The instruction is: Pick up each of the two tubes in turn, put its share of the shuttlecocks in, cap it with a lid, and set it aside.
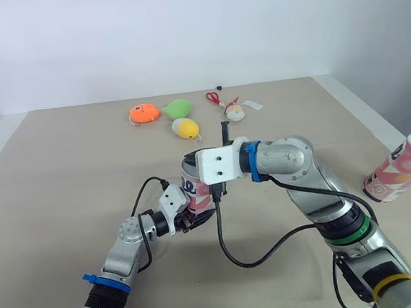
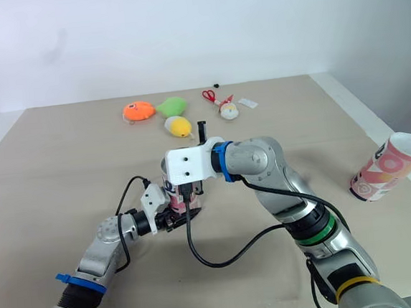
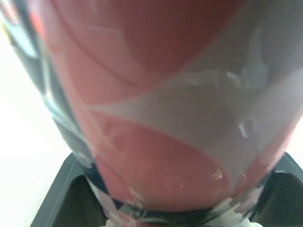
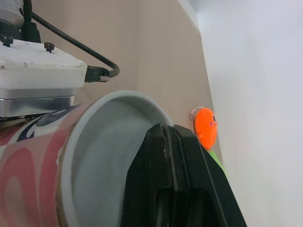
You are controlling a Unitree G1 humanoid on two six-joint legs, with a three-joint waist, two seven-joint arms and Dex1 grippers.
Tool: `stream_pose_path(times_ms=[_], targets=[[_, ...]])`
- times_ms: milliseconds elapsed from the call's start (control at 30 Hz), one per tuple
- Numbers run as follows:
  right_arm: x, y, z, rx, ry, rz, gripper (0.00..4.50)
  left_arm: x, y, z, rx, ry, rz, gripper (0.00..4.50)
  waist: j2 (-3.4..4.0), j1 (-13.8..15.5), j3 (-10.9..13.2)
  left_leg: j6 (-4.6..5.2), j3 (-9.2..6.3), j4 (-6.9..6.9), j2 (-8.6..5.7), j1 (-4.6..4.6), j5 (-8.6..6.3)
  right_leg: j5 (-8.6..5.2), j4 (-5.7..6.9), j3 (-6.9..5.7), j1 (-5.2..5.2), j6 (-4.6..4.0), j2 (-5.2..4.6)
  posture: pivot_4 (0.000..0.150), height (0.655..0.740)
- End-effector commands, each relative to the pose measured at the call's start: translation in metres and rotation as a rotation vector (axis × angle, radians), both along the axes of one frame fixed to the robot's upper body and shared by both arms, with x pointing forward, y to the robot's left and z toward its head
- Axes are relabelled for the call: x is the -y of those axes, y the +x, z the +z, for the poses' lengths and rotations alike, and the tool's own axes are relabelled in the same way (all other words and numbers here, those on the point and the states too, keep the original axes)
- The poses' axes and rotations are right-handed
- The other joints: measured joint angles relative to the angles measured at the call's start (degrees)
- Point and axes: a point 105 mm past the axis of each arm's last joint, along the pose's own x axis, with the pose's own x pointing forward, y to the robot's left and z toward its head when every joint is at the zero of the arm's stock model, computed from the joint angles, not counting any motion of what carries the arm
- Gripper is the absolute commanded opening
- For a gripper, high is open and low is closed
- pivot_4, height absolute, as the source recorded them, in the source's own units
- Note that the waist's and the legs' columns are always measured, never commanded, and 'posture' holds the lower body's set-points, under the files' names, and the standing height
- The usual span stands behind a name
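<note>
Clamping the patterned tube (image 1: 196,191) low on its body, the left fingers (image 3: 61,194) hold it near the middle of the tabletop (image 1: 63,173). The left wrist view shows the pink and white wall seated between them. The tube's long axis stands roughly upright with the open mouth on top, though I cannot tell its exact lean.

Directly at that mouth sit the right fingers (image 4: 189,165), pressed together tip to tip. They cross the white rim on the side away from the left arm and point to the left. I cannot tell whether anything is pinched between them or what already lies inside. My judgement is that the next move turns on this overlap. The right arm is the one already at the opening, so whatever goes in or comes out must travel along the tube's axis without knocking the rim.

Well apart to the right, the second tube (image 1: 401,169) stands upright at the tabletop's right-hand edge, its mouth turned upward. It has little room before a drop. The right arm is nearer to it.

Farthest off lie an orange toy (image 1: 144,113), a green toy (image 1: 178,107), a yellow toy (image 1: 186,128) and red scissors (image 1: 213,95).
</note>
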Motion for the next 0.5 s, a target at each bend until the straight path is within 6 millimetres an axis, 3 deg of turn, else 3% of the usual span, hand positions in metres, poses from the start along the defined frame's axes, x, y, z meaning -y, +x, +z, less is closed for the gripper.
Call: stream_pose_path(times_ms=[33, 133, 167, 400, 433, 500], targets=[[-0.008, -0.016, -0.050, -0.267, -0.106, 0.069, 0.04, 0.016, -0.012, -0.022, -0.055, 0.081, -0.065, 2.89, -0.01, 0.0, 0.0, 0.00, 0.00, 0.00, 0.00, -0.01, 0.00, 0.00, 0.00, 0.00, 0.00, 0.00, -0.01, 0.150, 0.7400], [-0.008, -0.020, -0.034, -0.296, -0.072, 0.088, 0.04, 0.015, -0.012, -0.022, -0.056, 0.080, -0.064, 2.89, 0.09, 0.1, 0.2, 0.00, 0.00, 0.00, 0.00, -0.06, 0.00, 0.00, -0.02, -0.01, -0.03, 0.01, -0.03, 0.150, 0.7400], [-0.007, -0.021, -0.029, -0.303, -0.066, 0.093, 0.67, 0.015, -0.012, -0.022, -0.057, 0.080, -0.065, 2.89, 0.14, 0.2, 0.3, 0.00, 0.01, 0.00, 0.00, -0.14, 0.00, 0.00, -0.02, -0.02, -0.09, 0.01, -0.04, 0.150, 0.7400], [-0.005, -0.016, 0.004, -0.271, -0.017, 0.090, 3.51, 0.015, -0.012, -0.022, -0.058, 0.079, -0.069, 2.89, 0.17, 1.4, 0.7, -0.05, 0.10, 0.01, -0.10, -0.44, 0.06, 0.16, 0.00, -0.40, -0.33, 0.13, 0.12, 0.150, 0.7400], [-0.005, -0.014, 0.012, -0.265, -0.002, 0.085, 3.75, 0.016, -0.012, -0.022, -0.058, 0.079, -0.069, 2.89, 0.13, 1.4, 0.7, -0.02, 0.11, 0.02, -0.13, -0.48, 0.08, 0.15, 0.00, -0.40, -0.33, 0.11, 0.12, 0.150, 0.7400], [-0.002, -0.011, 0.028, -0.255, 0.018, 0.078, 3.75, 0.016, -0.011, -0.022, -0.057, 0.078, -0.069, 2.89, 0.01, 1.4, 1.0, 0.04, 0.13, 0.04, -0.22, -0.52, 0.11, 0.13, -0.01, -0.36, -0.34, 0.07, 0.05, 0.150, 0.7400]])
